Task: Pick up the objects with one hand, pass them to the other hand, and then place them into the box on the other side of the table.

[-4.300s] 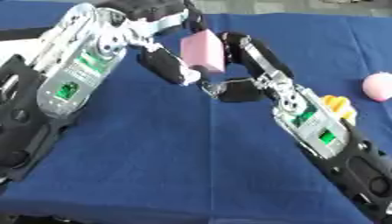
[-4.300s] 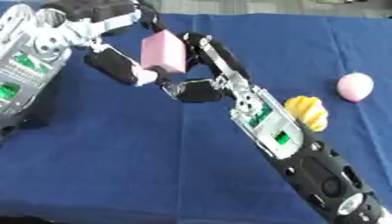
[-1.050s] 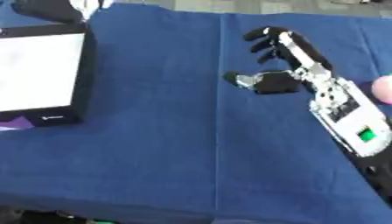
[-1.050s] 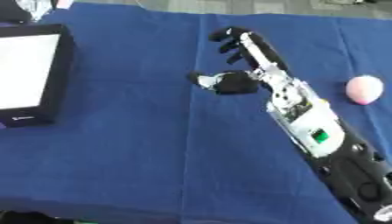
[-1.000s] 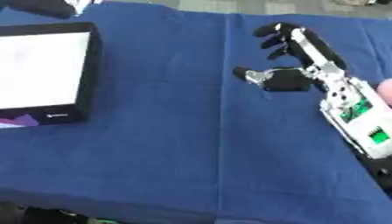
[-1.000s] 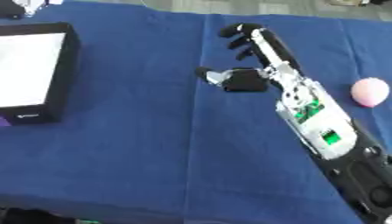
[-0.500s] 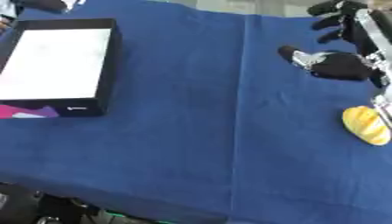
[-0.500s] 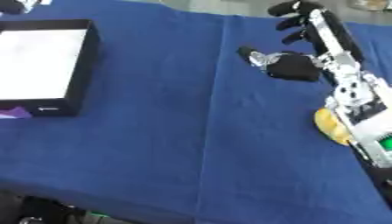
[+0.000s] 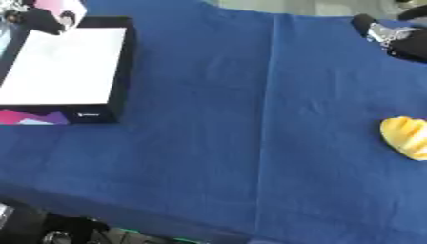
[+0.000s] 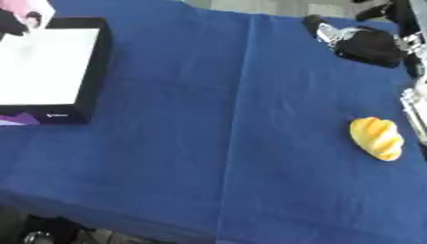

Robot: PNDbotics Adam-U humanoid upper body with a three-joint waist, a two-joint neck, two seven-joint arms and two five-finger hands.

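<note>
**Pink block held at the box's far corner**

The pink block [image 9: 60,8] sat at the far left corner of the box [image 9: 123,57], just beyond its rim and not yet inside. The left hand [image 9: 35,19] had its fingers closed around the block; the white floor of the box lay just on the near side of it, so the drop probably needed a short move toward the box's middle. Well right of the box, the right hand [image 10: 364,44] was over the blue worktop [image 9: 250,133]; I could not tell how its fingers stood. A yellow object [image 10: 377,137] lay on the worktop well right of the box, nearer the right hand.
</note>
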